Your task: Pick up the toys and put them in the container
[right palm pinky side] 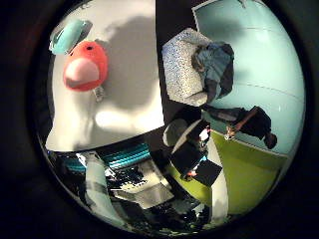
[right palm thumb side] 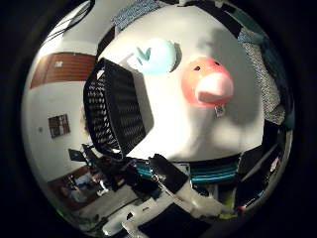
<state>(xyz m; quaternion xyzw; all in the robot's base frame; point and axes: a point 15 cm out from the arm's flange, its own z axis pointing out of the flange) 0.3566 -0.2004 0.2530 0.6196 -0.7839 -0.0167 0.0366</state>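
A pink-red plush toy (right palm thumb side: 206,81) lies on the white table (right palm thumb side: 188,129). A light teal plush toy (right palm thumb side: 157,57) lies beside it, close to the black mesh container (right palm thumb side: 114,104), which stands on the table near its edge. The little finger side palm view shows the pink-red toy (right palm pinky side: 85,65) and the teal toy (right palm pinky side: 68,38) on the table (right palm pinky side: 110,119). My hand (right palm thumb side: 163,193) is above the table, away from both toys, with its fingers relaxed and holding nothing. Parts of the hand (right palm pinky side: 135,184) also show in the little finger side palm view.
A patterned armchair (right palm pinky side: 184,55) stands past the table's edge. A green surface is beside it. A wall with a wooden panel (right palm thumb side: 59,69) lies beyond the container.
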